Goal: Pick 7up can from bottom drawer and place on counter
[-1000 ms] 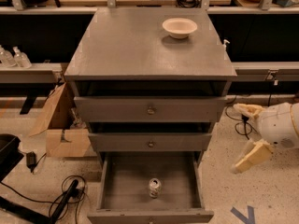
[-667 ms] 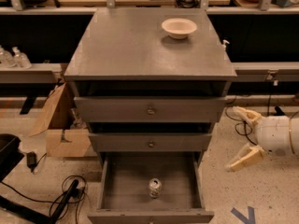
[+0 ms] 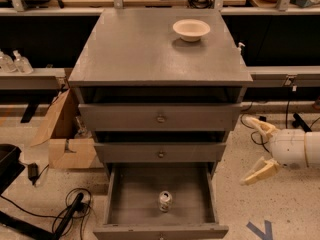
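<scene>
The 7up can (image 3: 165, 201) stands upright in the middle of the open bottom drawer (image 3: 120, 204) of the grey cabinet. The counter (image 3: 150, 49) is the cabinet's flat grey top. My gripper (image 3: 258, 149) is at the right, beside the cabinet at about the height of the middle drawer. Its two cream fingers (image 3: 260, 171) are spread wide and hold nothing. It is well to the right of the can and above it, outside the drawer.
A cream bowl (image 3: 191, 29) sits at the back right of the counter. The two upper drawers are pushed in. A cardboard box (image 3: 65, 139) and cables (image 3: 75, 209) lie on the floor at the left. Blue tape (image 3: 260, 230) marks the floor at the right.
My gripper has moved left toward the cabinet and slightly down. The can, drawer and bowl have not moved.
</scene>
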